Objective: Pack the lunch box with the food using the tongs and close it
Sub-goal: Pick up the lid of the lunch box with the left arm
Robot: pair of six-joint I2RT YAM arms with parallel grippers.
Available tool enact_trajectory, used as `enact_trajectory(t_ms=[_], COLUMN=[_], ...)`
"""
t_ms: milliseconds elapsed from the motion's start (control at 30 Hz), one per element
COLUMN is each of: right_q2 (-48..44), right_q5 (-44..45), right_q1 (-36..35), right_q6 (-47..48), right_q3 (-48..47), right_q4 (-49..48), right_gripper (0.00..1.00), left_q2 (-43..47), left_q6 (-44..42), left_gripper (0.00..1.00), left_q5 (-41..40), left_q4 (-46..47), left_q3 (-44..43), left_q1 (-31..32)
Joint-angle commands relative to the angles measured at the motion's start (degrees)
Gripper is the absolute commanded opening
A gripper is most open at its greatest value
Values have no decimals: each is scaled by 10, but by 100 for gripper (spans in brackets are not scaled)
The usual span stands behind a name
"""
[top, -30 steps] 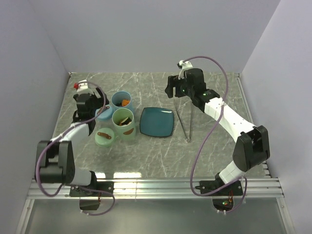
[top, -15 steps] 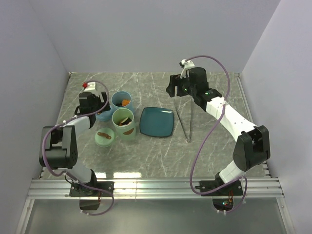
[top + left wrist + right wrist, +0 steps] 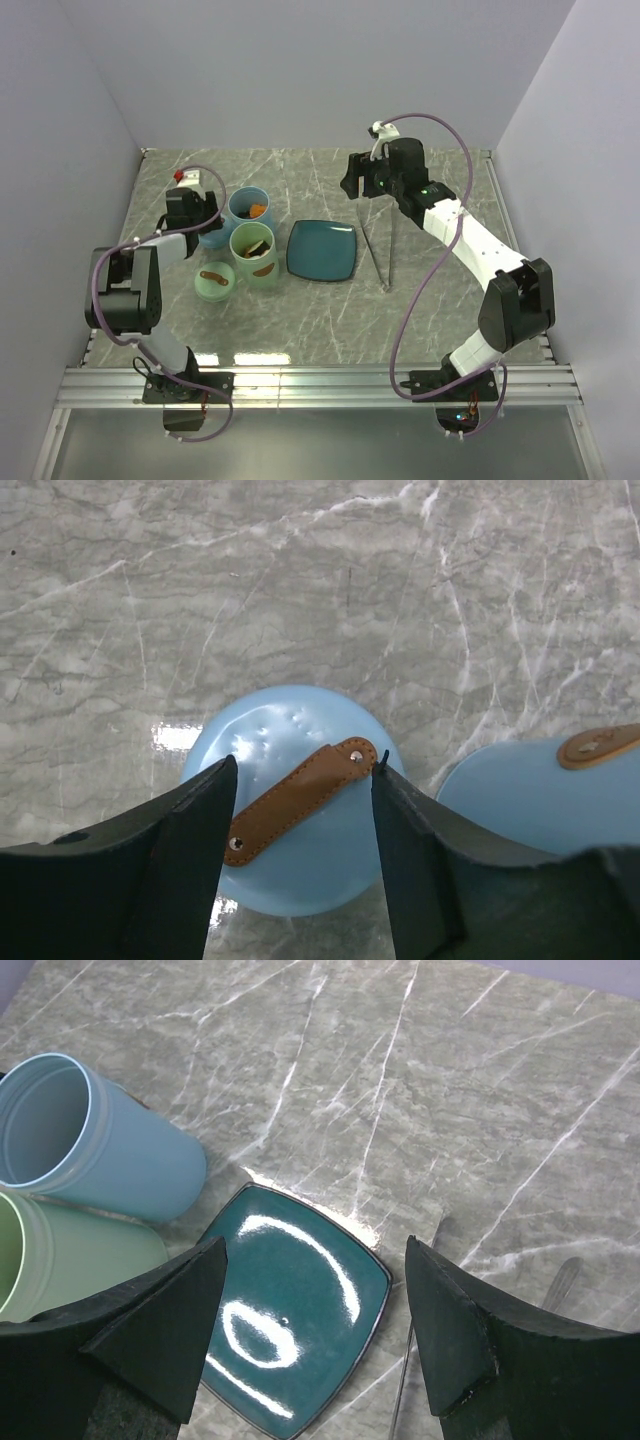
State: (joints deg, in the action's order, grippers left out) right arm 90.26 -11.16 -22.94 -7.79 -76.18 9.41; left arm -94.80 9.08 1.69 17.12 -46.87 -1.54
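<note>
Tongs [image 3: 385, 278] lie on the grey marble table [image 3: 300, 320] at 3 o'clock of the teal square plate [image 3: 322, 250], just beside it and not touching. Their two thin arms are joined at the near end and fan apart toward 12 o'clock. No gripper holds them.

The right gripper [image 3: 315, 1245] hovers over the table at 12 o'clock of the tongs, its jaws spread wide with nothing between them. Its wrist view looks down on the plate.

At 9 o'clock of the plate stand two open tubs. The blue tub [image 3: 232, 203] holds an orange chunk [image 3: 258, 210]. The green tub [image 3: 237, 247], at its 6 o'clock, holds a dark-and-beige piece [image 3: 258, 247]. A green lid [image 3: 213, 283] lies flat at 8 o'clock of the green tub.

The left gripper [image 3: 300, 775] is at 9 o'clock of the blue tub, over a blue lid [image 3: 300, 880]. Its jaws are spread to either side of the lid's brown leather strap [image 3: 300, 800]. Whether the fingertips touch the strap cannot be told.
</note>
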Motion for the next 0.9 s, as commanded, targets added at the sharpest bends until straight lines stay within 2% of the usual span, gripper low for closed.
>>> enact_trajectory(t_ms=[0, 100, 267, 367, 467, 500, 567, 600, 700, 867], right_q2=[-24, -25, -27, -27, -26, -26, -28, -27, -29, -26], right_q5=[-10, -11, -10, -10, -9, -9, -8, -8, -6, 0], right_q1=[4, 4, 3, 4, 4, 4, 4, 4, 4, 3], right_q6=[4, 5, 5, 5, 5, 6, 6, 6, 7, 6], right_q3=[-5, -5, -2, -2, -3, -3, -1, -1, 1, 4], right_q4=[-22, -22, -20, -20, -20, -20, -20, -20, -21, -23], right_gripper=[79, 79, 79, 79, 79, 79, 79, 79, 79, 79], left_q2=[-15, -22, -34, -39, -43, -45, -46, -45, -36, 23], left_q6=[-2, 0, 2, 6, 10, 10, 14, 16, 23, 36], left_gripper=[62, 60, 62, 59, 46, 38, 29, 21, 12, 4], left_q5=[-15, -15, -15, -15, -38, -44, -54, -63, -87, -163], left_q4=[4, -2, -18, -27, -30, -31, -35, -38, -40, -26], left_q3=[-25, -31, -42, -47, -51, -52, -54, -55, -52, -26], left_q1=[-2, -1, -1, -1, -1, -1, -1, 0, -1, 10])
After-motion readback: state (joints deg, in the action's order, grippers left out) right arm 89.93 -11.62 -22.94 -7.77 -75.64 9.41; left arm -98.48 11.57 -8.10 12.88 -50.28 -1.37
